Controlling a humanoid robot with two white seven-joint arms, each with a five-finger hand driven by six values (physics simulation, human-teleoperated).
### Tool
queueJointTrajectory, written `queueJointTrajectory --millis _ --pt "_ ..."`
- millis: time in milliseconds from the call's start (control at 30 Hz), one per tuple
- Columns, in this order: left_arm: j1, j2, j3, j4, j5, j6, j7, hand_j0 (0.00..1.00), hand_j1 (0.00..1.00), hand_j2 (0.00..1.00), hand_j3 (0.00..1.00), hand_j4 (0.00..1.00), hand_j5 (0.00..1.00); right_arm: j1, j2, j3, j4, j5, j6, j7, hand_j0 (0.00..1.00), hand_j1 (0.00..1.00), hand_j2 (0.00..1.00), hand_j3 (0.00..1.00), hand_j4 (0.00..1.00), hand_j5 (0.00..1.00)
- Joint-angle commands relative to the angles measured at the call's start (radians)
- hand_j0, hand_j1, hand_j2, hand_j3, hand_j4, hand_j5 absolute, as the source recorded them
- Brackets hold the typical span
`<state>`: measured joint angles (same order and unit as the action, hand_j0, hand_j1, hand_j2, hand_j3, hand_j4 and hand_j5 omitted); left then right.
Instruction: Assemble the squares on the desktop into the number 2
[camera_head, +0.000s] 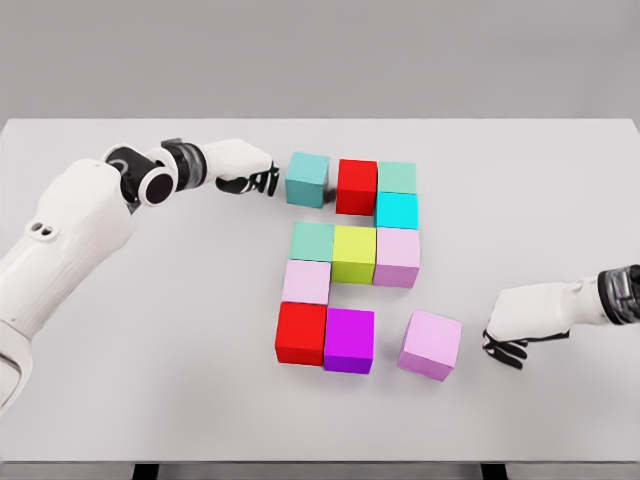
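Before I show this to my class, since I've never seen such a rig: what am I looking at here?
This is a simulator's render, seen from a camera on a humanoid robot's head, looking down on a white table. Two white arms come in from the sides, each ending in a five-finger hand. The left hand sits just beside a teal cube at the top row; whether it touches the cube is unclear. The right hand rests on the table near a tilted pink cube lying slightly apart from the rest. Neither hand holds anything. The other coloured cubes are packed together, already forming most of a number 2; the red cube sits in its top row.
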<state>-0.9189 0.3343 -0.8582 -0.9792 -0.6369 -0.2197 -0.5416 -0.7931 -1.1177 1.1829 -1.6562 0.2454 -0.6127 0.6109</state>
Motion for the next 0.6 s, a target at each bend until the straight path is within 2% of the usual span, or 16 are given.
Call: queueJointTrajectory --millis 0,333,567 --pt "0.000 0.000 0.001 -0.003 0.003 -0.015 -0.001 0.45 0.45 0.45 0.45 0.45 0.45 0.000 -0.001 -0.002 0.000 -0.005 0.002 0.000 0.11 0.11 0.11 0.11 0.11 0.11" --pt "0.000 -0.008 -0.002 -0.007 0.002 -0.030 -0.001 0.45 0.45 0.45 0.45 0.45 0.45 0.002 0.052 -0.002 0.000 -0.005 0.002 0.000 0.11 0.11 0.11 0.11 0.11 0.11" --pt "0.000 -0.008 -0.004 -0.022 0.000 -0.029 -0.001 0.45 0.45 0.45 0.45 0.45 0.45 0.005 0.059 -0.002 0.000 -0.005 0.002 0.000 0.11 0.11 0.11 0.11 0.11 0.11"
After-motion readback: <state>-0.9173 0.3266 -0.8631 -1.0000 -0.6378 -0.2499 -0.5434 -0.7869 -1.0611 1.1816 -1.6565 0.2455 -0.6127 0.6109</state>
